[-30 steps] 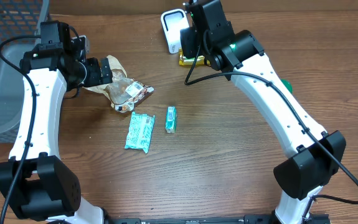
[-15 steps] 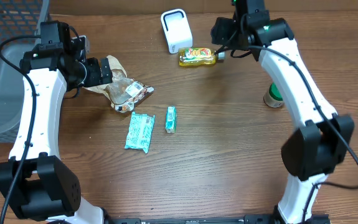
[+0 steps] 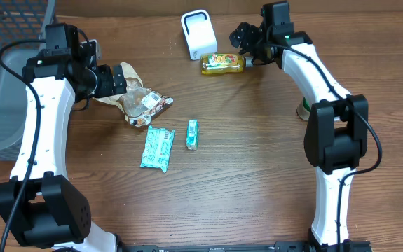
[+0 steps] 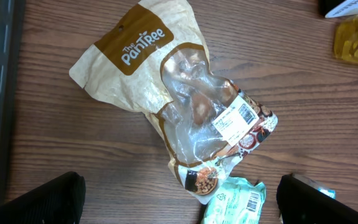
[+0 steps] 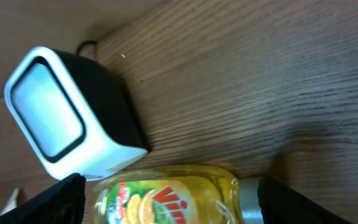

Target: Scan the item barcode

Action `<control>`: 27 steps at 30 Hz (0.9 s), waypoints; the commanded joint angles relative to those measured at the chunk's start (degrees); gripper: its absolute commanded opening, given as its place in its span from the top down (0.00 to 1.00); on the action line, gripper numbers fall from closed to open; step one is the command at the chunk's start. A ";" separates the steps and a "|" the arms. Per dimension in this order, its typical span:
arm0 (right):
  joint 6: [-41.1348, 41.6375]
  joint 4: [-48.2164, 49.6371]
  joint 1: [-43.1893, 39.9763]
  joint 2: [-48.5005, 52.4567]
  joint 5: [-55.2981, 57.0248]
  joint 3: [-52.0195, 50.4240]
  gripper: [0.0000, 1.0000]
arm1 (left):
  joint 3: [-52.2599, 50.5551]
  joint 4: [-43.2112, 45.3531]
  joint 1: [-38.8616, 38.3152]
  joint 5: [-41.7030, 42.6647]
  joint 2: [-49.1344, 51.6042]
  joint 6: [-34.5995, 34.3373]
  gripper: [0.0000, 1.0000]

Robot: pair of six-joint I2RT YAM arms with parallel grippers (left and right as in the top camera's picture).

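A yellow dish-soap bottle [image 3: 222, 63] lies on its side on the wooden table, just in front of the white barcode scanner [image 3: 197, 33]. My right gripper [image 3: 247, 47] hovers open at the bottle's cap end. In the right wrist view the bottle [image 5: 166, 199] lies below and between the spread fingers [image 5: 60, 199], and the scanner [image 5: 66, 118] is at upper left. My left gripper [image 3: 117, 79] is open above a brown and clear snack bag [image 4: 166, 93], holding nothing.
A grey basket [image 3: 5, 77] stands at the far left. A teal packet [image 3: 158, 148] and a small teal pack [image 3: 193, 134] lie mid-table. A green-and-white can [image 3: 305, 108] stands beside the right arm.
My right arm swung right, away from the scanner, and its jaws widened. The bottle now lies free on the table. The left arm has not moved.
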 commanded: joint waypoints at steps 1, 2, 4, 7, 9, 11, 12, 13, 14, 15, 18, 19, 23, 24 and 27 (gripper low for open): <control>-1.79 2.91 0.20 2.10 -0.42 0.13 0.16 | 0.11 0.13 -0.37 0.66 -0.22 1.73 0.01; -2.58 3.67 0.20 2.40 -0.42 0.13 0.16 | 0.11 0.11 -0.37 0.66 -0.22 1.73 0.01; -3.50 5.16 0.26 3.34 -0.44 0.13 0.17 | 0.11 0.11 -0.37 0.66 -0.22 1.73 0.00; -3.50 6.16 0.28 4.26 -0.52 0.13 0.17 | 0.11 0.11 -0.37 0.66 -0.22 1.73 0.01; -3.52 5.81 0.31 4.61 -1.22 0.13 0.19 | 0.11 0.11 -0.37 0.66 -0.22 1.73 0.00; -3.54 4.37 0.31 4.63 -3.13 0.13 0.20 | 0.11 0.11 -0.37 0.66 -0.22 1.73 0.00; -3.91 3.17 0.31 4.63 -4.44 0.13 0.20 | 0.11 0.13 -0.37 0.66 -0.22 1.73 0.00; -4.96 1.97 0.31 4.63 -6.05 0.13 0.24 | 0.11 0.11 -0.37 0.66 -0.22 1.73 0.00; -6.21 0.00 0.28 4.61 -8.61 0.15 0.29 | 0.11 0.11 -0.37 0.66 -0.22 1.73 0.00; -6.84 -1.79 0.28 4.59 -10.80 0.15 0.32 | 0.11 0.11 -0.37 0.66 -0.22 1.70 0.01; -8.07 -11.54 0.28 4.55 -18.14 0.15 0.43 | 0.11 0.13 -0.37 0.66 -0.22 1.73 0.01; -8.55 -14.27 0.28 4.50 -19.69 0.20 0.44 | 0.11 0.11 -0.37 0.66 -0.22 1.73 0.01; -15.26 -23.76 1.16 3.69 -24.61 0.20 0.48 | 0.11 0.11 -0.39 0.66 -0.22 1.70 0.01; -16.98 -26.53 1.66 3.19 -24.39 0.20 0.48 | 0.11 0.11 -0.37 0.66 -0.22 1.73 0.00; -22.88 -33.73 3.32 1.51 -23.87 0.20 0.47 | 0.11 0.11 -0.37 0.66 -0.22 1.73 0.00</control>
